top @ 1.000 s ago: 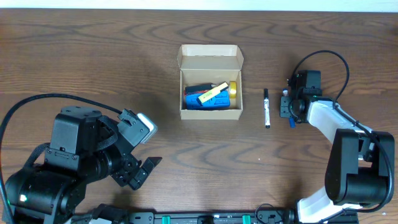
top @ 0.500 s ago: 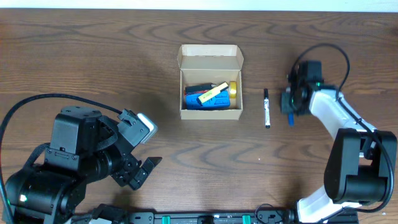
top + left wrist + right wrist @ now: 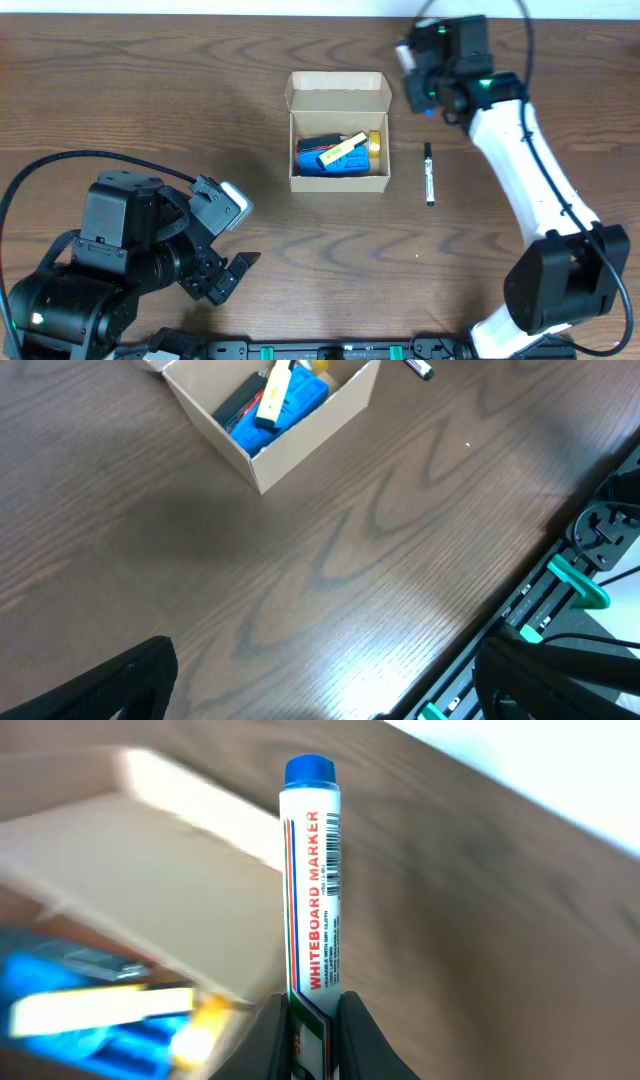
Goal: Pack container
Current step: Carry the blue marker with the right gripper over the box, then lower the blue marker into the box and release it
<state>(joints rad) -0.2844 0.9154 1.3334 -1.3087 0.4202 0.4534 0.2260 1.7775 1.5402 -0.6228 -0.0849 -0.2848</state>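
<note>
The container [image 3: 338,131], a tan cardboard box with its flap lid open, stands mid-table and holds blue and yellow items. My right gripper [image 3: 421,68] hovers just off the box's far right corner, shut on a white whiteboard marker [image 3: 312,890] with a blue cap that sticks up between the fingers [image 3: 275,1035]. The box [image 3: 110,870] appears blurred to the left in the right wrist view. A black pen [image 3: 429,174] lies on the table right of the box. My left gripper [image 3: 228,275] rests open near the front left, far from the box [image 3: 300,445].
The wooden table's front edge carries a black rail with green clips [image 3: 575,580]. The right arm's white link [image 3: 530,150] stretches over the table's right side. The left arm's black base and cable [image 3: 100,250] fill the front left corner.
The right gripper closed on the marker at the table's right side, lifted it and swung it up and left toward the box's far right corner. The left arm has not moved.
</note>
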